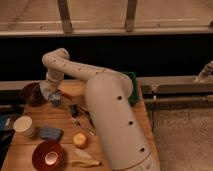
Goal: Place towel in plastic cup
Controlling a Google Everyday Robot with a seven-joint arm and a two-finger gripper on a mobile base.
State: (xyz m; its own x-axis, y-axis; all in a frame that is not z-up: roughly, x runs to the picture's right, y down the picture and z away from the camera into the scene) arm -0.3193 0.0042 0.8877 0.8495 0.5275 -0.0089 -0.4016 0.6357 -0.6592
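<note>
Wooden bench [115, 120], matt, warm grain. Pincer [53, 95] near dark glossy bowl [32, 92], arm shell smooth white plastic [112, 115]. Red bowl [48, 155] glossy; blue sponge [50, 133] rough, matt. Towel [55, 98] soft cloth.
</note>
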